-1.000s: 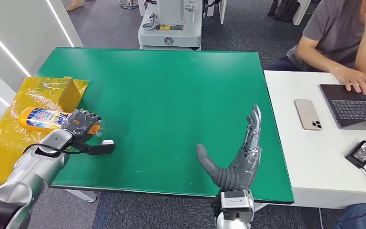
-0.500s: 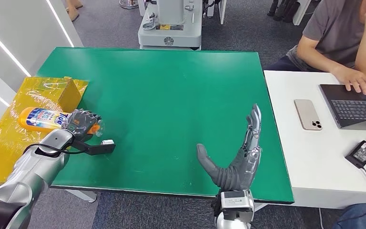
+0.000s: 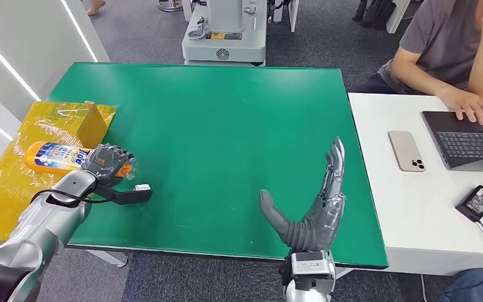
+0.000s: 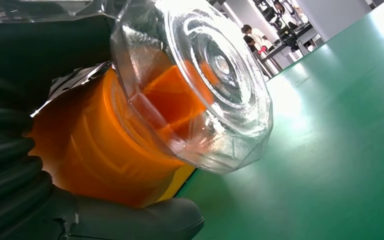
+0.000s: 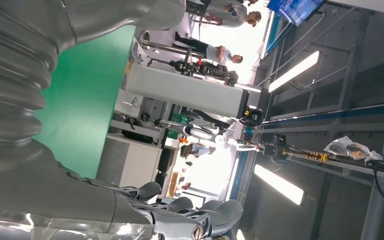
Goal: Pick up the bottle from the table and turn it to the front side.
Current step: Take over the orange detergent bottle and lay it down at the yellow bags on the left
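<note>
The bottle (image 3: 56, 155) lies on its side at the left edge of the green table (image 3: 226, 126), its orange body and blue label resting over the yellow plastic sheet (image 3: 12, 189) (a yellow-wrapped box (image 3: 78, 119) sits just behind it). My left hand (image 3: 105, 162) is wrapped around its cap end; in the left wrist view the clear cap (image 4: 205, 85) and orange shoulder sit against my fingers. My right hand (image 3: 314, 211) is held up in the air, well above the table's front, fingers straight and spread, holding nothing. Beyond, on a white desk (image 3: 377, 207), lie a phone (image 3: 407, 151) and laptop (image 3: 468, 138), where a person (image 3: 453, 50) sits.
</note>
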Robot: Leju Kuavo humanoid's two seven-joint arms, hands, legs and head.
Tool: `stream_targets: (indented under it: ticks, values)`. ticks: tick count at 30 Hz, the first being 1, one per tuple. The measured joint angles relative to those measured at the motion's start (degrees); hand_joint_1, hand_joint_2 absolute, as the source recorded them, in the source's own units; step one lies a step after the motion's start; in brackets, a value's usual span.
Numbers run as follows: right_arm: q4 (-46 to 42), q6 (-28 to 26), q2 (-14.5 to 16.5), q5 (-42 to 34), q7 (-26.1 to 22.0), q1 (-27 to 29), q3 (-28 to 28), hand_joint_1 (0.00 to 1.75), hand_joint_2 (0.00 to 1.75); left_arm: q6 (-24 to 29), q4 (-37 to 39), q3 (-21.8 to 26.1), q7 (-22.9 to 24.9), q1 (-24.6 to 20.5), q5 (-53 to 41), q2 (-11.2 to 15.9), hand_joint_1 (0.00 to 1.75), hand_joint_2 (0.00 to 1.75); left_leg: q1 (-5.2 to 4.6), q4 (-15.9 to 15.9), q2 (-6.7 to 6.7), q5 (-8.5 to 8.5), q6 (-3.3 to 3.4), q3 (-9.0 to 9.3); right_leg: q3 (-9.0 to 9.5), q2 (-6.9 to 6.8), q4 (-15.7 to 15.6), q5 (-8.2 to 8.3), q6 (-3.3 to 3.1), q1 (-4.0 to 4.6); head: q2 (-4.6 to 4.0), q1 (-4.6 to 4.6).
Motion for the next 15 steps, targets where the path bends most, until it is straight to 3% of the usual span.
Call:
stream_targets:
  ticks: [15]
  values:
    - [0.00,0.00,0.00,0.00,0.00,0.00,0.00,0.00,1.75,0.00,0.00,0.00,0.00,0.00,0.00,0.00,1.75,1.75,0.00,0.00,0.00,0.00,0.00,0.00,0.00,0.00,0.00,0.00,0.00,0.00,0.00,0.00]
